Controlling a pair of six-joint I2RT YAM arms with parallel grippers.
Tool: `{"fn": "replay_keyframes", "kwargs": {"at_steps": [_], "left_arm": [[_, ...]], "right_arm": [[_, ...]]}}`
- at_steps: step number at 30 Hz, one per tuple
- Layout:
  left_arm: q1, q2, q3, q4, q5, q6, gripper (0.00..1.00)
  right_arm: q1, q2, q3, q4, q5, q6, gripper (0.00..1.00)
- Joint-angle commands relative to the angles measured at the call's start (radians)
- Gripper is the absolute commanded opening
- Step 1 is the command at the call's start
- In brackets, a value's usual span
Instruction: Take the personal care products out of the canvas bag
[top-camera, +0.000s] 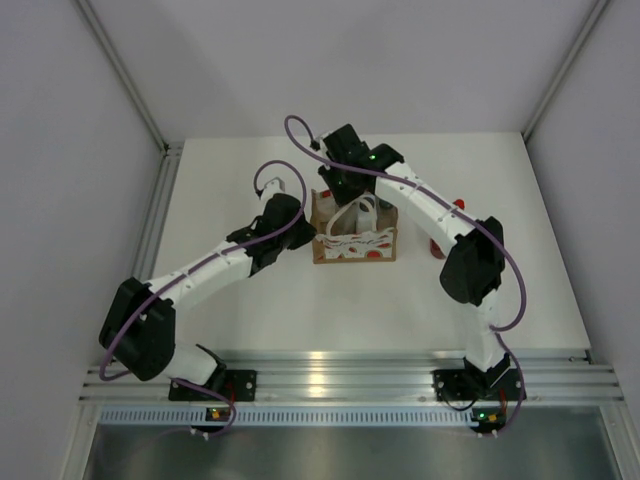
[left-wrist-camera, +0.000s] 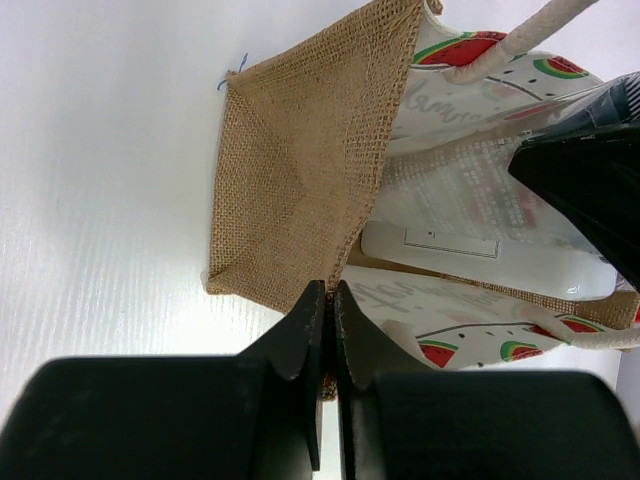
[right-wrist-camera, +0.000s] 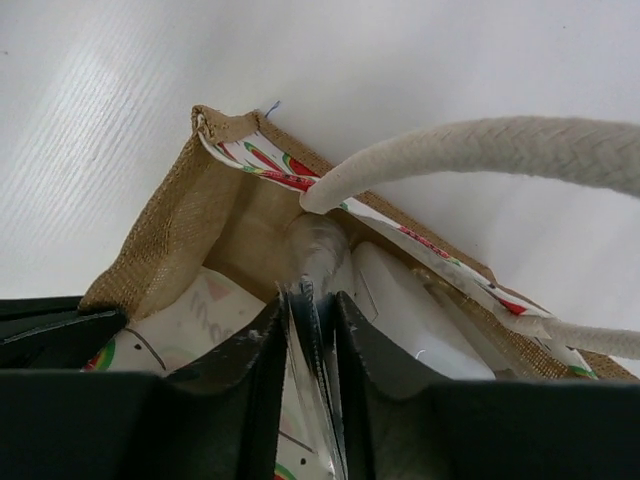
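Observation:
The canvas bag (top-camera: 354, 241) stands at the table's middle, with watermelon prints and rope handles (right-wrist-camera: 480, 150). My left gripper (left-wrist-camera: 330, 295) is shut on the bag's burlap side edge (left-wrist-camera: 300, 170) and holds it; in the top view it is at the bag's left (top-camera: 303, 236). My right gripper (right-wrist-camera: 312, 310) reaches into the bag from behind (top-camera: 345, 192) and is shut on the flat crimped end of the whitish squeeze tube (right-wrist-camera: 322, 255), which also shows in the left wrist view (left-wrist-camera: 465, 180). A white container (right-wrist-camera: 415, 310) lies in the bag beside the tube. A red bottle (top-camera: 438, 249) lies on the table, partly hidden under my right arm.
The white table's right edge (top-camera: 560, 260) and back wall bound the work area. A metal rail (top-camera: 330, 375) runs along the near edge by the arm bases. My right forearm (top-camera: 425, 205) crosses above the table right of the bag.

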Motion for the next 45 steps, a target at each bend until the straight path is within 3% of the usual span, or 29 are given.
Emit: {"fn": "replay_keyframes", "kwargs": {"at_steps": [1,3,7,25,35,36,37,40,43,45], "left_arm": [[0.003,0.026,0.004,-0.071,-0.003,0.009,0.00],[0.002,0.026,0.004,-0.071,-0.003,0.008,0.00],[0.003,0.026,0.002,-0.073,-0.003,0.008,0.00],[0.003,0.017,-0.004,-0.073,-0.009,0.009,0.00],[0.003,0.015,0.001,-0.071,-0.004,0.012,0.00],[0.002,0.012,0.001,-0.073,-0.004,0.014,0.00],[0.003,0.012,0.001,-0.071,-0.004,0.015,0.00],[0.003,0.012,0.001,-0.073,-0.006,0.017,0.00],[0.003,0.017,0.004,-0.073,-0.001,0.015,0.00],[0.003,0.023,0.008,-0.071,0.003,0.012,0.00]], "right_arm": [[0.006,0.001,0.047,-0.041,-0.033,-0.012,0.19],[0.004,-0.007,0.058,-0.043,-0.033,-0.013,0.16],[0.006,-0.020,0.084,-0.041,-0.025,-0.013,0.00],[0.006,-0.096,0.112,0.011,0.010,-0.012,0.00],[0.001,0.044,0.099,0.008,-0.012,-0.012,0.00],[0.001,0.050,0.095,0.008,-0.009,-0.012,0.01],[0.001,0.053,0.090,0.008,-0.008,-0.013,0.13],[0.001,0.062,0.072,0.005,-0.018,-0.012,0.30],[-0.006,0.087,0.081,-0.012,-0.056,-0.048,0.38],[-0.011,0.108,0.110,-0.050,-0.070,-0.050,0.38]]}}
